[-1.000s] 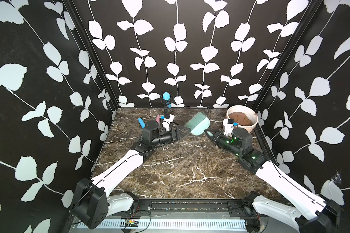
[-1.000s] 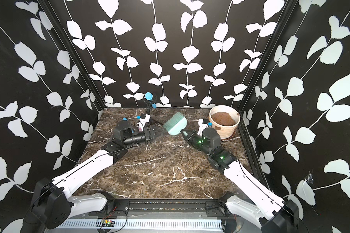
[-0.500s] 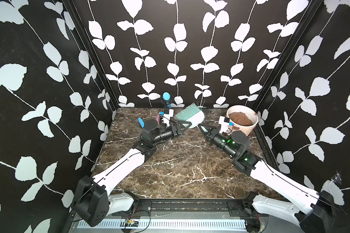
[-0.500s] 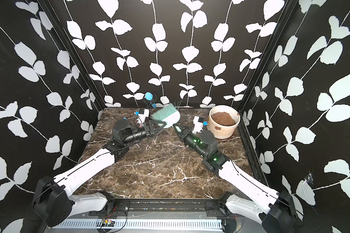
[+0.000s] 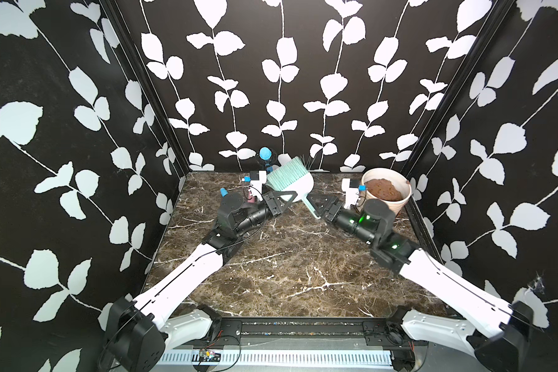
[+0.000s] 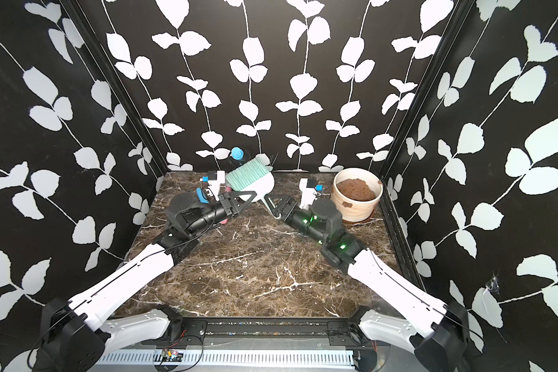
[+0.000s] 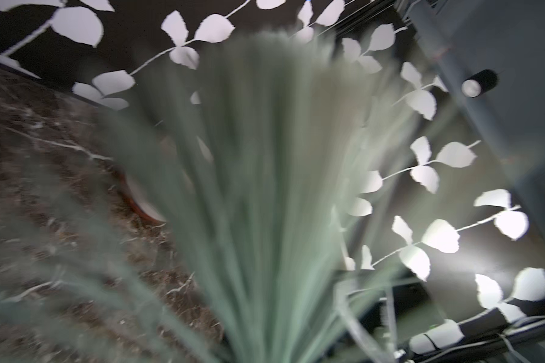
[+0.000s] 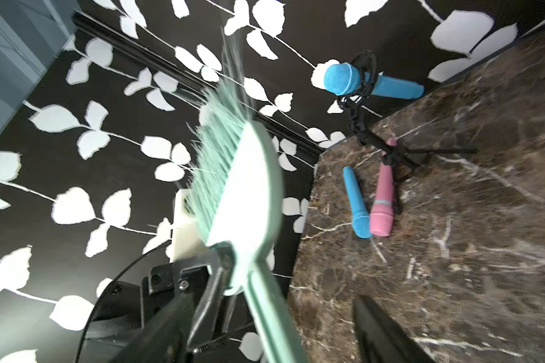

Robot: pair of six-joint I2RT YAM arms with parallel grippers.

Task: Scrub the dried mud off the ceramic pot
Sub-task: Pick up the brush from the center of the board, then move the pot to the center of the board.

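Note:
A brush with mint bristles and a white back (image 5: 290,180) (image 6: 250,180) hangs above the back of the table, bristles up. My left gripper (image 5: 292,194) (image 6: 253,193) is shut on the neck of its head; its wrist view shows blurred bristles (image 7: 265,188) in front. My right gripper (image 5: 314,201) (image 6: 273,201) (image 8: 274,333) stands open, with the mint handle (image 8: 265,308) running between its jaws. The ceramic pot (image 5: 400,201) (image 6: 361,207), cream, ribbed and full of brown soil, stands at the back right behind the right arm. Dried mud (image 6: 347,204) sticks to its side, and another blob (image 5: 408,182) to its rim.
A blue microphone on a black stand (image 5: 264,154) (image 8: 340,78) stands at the back wall. A blue one (image 8: 356,204) and a pink one (image 8: 383,204) lie on the marble table (image 5: 287,257) behind the left arm. Leaf-patterned walls close in three sides.
The brush has passed from hand to hand: the left gripper closed on its head and the right gripper then opened off the handle. The brush moved left and back, turning bristles up.

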